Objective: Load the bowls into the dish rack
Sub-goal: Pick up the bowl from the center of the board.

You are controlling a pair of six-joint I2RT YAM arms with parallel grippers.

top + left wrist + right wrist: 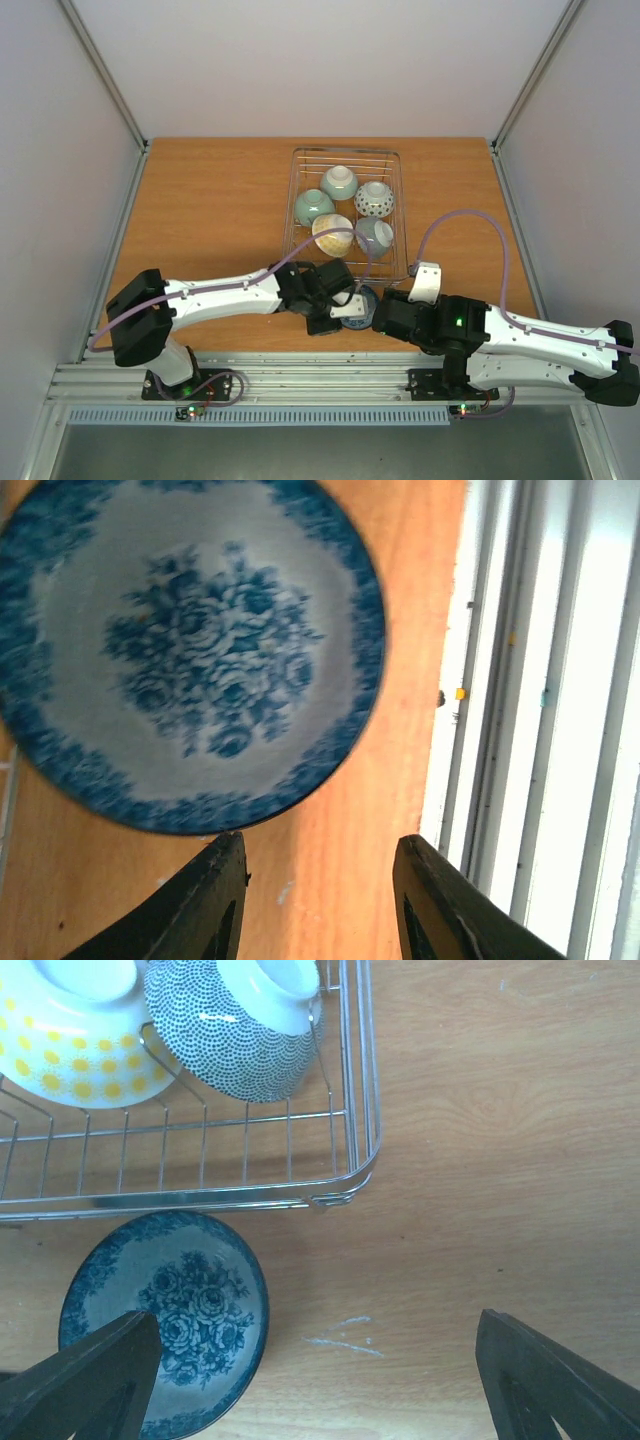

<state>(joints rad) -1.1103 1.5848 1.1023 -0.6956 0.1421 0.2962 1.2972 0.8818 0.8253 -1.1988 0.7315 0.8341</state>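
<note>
A blue floral bowl (362, 297) (190, 650) (165, 1335) sits upright on the wooden table, just outside the near edge of the wire dish rack (345, 152) (200, 1197). In the rack lie two celadon bowls (314, 207), a dotted one (375, 199) (240, 1035), a yellow-patterned one (333, 235) (70, 1050) and a blue-and-white one (374, 237). My left gripper (345, 302) (320, 865) is partly open right beside the floral bowl, with only bare table between its fingers. My right gripper (385, 305) (315, 1360) stands wide open on the bowl's other side, its left finger over the bowl's rim.
The table's near edge and the metal rail (540, 700) lie just on the near side of the left gripper. The two arms meet close together at the table's front middle. Bare wood (210, 200) stretches left of the rack.
</note>
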